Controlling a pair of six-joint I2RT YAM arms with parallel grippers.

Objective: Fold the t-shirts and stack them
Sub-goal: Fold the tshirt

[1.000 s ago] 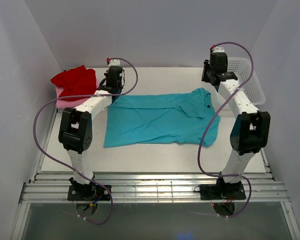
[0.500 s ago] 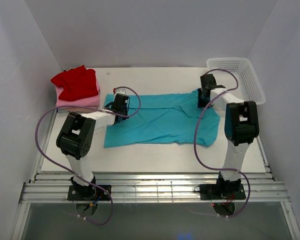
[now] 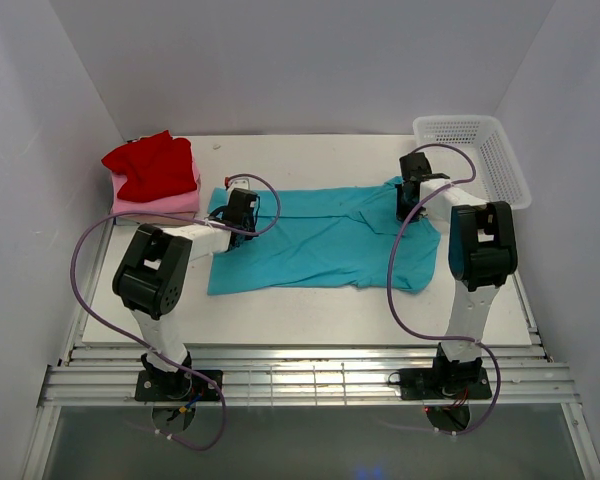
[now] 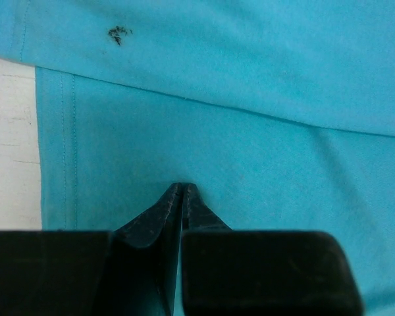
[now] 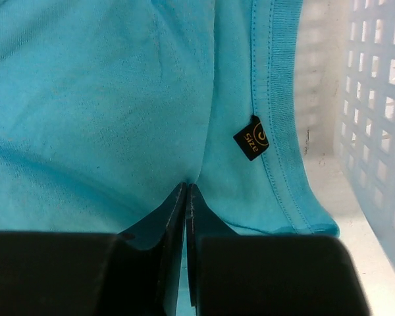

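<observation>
Nearby, a mesh basket (image 3: 504, 165) sits just beside the teal shirt (image 3: 320, 240).

the top camera sits high behind the arm bases (image 3: 175, 385) and looks down on the whole teal t-shirt (image 3: 320, 240). the left wrist camera looks from very near at the t-shirt's left end, over the left gripper (image 4: 182, 187). the right wrist camera is equally near its right end, beside the white mesh basket (image 5: 375, 131). all views share this t-shirt.
</observation>
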